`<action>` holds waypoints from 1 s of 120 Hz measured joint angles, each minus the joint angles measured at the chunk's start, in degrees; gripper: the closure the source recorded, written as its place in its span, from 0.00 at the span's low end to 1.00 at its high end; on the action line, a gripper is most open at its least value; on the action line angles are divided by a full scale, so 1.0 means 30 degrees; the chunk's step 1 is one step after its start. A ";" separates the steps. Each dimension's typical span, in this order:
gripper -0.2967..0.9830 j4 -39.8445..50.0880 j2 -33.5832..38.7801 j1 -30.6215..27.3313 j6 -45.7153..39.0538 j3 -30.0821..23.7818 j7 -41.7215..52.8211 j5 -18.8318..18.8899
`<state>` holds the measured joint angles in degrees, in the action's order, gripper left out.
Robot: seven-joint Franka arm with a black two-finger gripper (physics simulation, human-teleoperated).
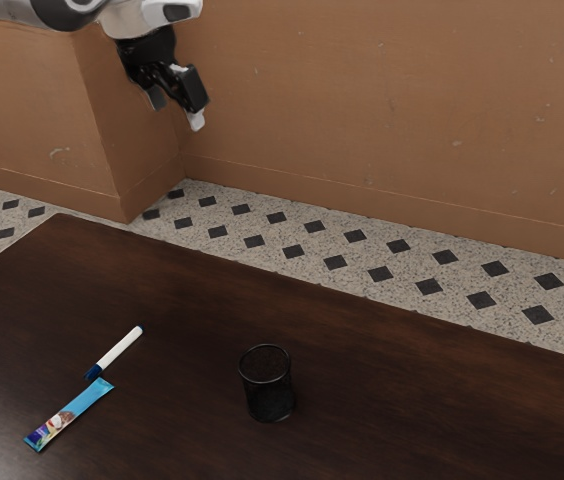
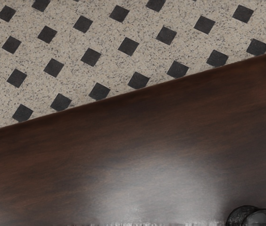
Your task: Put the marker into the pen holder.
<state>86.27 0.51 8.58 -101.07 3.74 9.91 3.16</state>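
Observation:
High above the table's far side, at the upper left of the exterior view, my gripper [image 1: 176, 106] hangs open with its two fingers apart. The marker [image 1: 117, 350], white with a dark blue cap, lies on the tabletop, well below my hand. The pen holder [image 1: 267, 384], a black round cup, stands upright toward the exterior view's right from the marker, apart from it. In the wrist view a dark rounded shape [image 2: 255, 217] sits at the lower right; I cannot tell what it is.
A blue packet [image 1: 70, 414] lies close to the marker's capped end. The dark wooden table [image 1: 412, 390] has its far edge beside a tiled floor [image 1: 312, 245], with a brown wall [image 1: 392, 100] behind. Bare tabletop [image 2: 123, 146] crosses the wrist view.

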 joint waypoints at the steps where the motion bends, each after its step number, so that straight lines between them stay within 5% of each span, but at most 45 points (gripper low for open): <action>1: 0.24 -0.0098 0.0042 0.0218 0.0159 -0.0002 -0.0099 0.0067; 24: 0.24 0.0854 0.0256 0.4400 0.2285 0.0231 -0.2030 0.0950; 41: 0.23 0.5561 0.0157 0.5404 0.2682 0.1083 -0.3105 0.1096; 66: 0.23 0.9416 -0.1179 0.3005 0.0831 0.1201 -0.4090 0.1157; 85: 0.23 0.9695 -0.3031 -0.2861 -0.0938 0.1222 -0.4143 0.1016; 120: 0.23 0.9473 -0.5618 -0.3788 -0.3332 0.1974 -0.3637 -0.0289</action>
<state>114.69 -16.35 -2.79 -111.07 9.66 -1.00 2.30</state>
